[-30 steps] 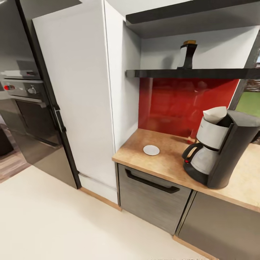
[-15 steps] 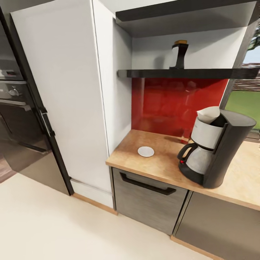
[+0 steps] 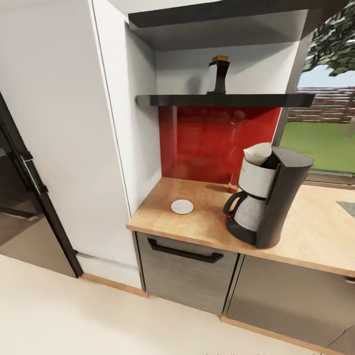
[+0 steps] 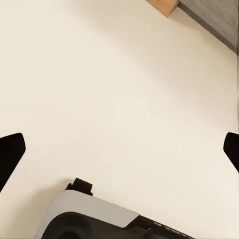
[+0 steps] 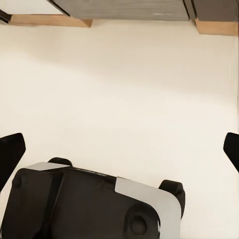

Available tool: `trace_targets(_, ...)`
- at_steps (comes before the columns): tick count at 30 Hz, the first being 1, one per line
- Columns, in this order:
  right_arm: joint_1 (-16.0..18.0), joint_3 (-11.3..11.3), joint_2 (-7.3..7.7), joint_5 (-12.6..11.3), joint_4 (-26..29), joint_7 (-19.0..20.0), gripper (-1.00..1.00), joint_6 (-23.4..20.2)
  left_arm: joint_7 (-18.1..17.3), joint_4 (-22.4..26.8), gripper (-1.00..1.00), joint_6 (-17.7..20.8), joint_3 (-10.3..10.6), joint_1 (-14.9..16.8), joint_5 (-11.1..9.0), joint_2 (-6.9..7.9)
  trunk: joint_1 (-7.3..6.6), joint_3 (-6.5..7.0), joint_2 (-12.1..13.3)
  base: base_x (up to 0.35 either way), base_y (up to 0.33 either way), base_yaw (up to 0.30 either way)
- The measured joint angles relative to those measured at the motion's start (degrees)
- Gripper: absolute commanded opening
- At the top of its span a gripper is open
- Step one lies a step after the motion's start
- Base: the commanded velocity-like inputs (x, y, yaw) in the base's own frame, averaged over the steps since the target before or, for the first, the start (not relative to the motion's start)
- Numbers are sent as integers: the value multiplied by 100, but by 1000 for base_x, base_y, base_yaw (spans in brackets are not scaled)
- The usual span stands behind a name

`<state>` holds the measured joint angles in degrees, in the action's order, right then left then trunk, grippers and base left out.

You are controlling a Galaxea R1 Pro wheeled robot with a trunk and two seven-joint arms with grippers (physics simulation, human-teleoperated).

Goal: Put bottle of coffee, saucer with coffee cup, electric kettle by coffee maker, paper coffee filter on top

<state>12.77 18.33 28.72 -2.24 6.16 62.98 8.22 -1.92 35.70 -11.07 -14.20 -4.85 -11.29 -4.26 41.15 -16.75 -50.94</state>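
Left gripper (image 4: 119,149): your left wrist camera shows its two dark fingertips spread far apart with nothing between them, hanging over the cream floor (image 4: 114,84) and part of the robot's base (image 4: 94,219).
Right gripper (image 5: 119,149): its fingertips also stand wide and empty above the floor and the grey-and-black base, with the foot of the cabinets beyond.
Drawer front (image 3: 185,273): grey with a black handle, it faces you under the near edge of the kitchen countertop (image 3: 315,236).
Saucer (image 3: 182,206): it lies flat on the countertop's left part, well apart from the machine, nothing on it.
Coffee maker (image 3: 268,197): it stands upright to the saucer's right, carafe handle toward the saucer.
Paper coffee filter (image 3: 258,153): you see it sitting in the top of the coffee maker.
Backsplash (image 3: 217,143): red and glossy, behind the countertop.
Kitchen shelf (image 3: 227,100): it runs above the backsplash.
Bottle of coffee (image 3: 218,75): it stands upright on that shelf, farthest from you.
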Motion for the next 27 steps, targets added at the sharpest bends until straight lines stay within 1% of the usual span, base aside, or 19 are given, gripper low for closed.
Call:
trace_targets(20, 0, 0, 0, 0, 0, -3, 100, 0, 1, 0, 100, 0, 0, 1, 0, 1, 0, 0, 0, 0, 1, -263)
trace_targets(23, 1, 0, 0, 0, -1, -5, 100, 0, 1, 0, 100, -1, -1, -1, 0, 1, -1, 0, 0, 75, 126, -198)
trace_targets(27, 1, -2, -1, 0, -1, -9, 100, 1, 1, 2, 100, 1, -3, -1, 1, 1, -2, 0, -1, 142, 223, -81)
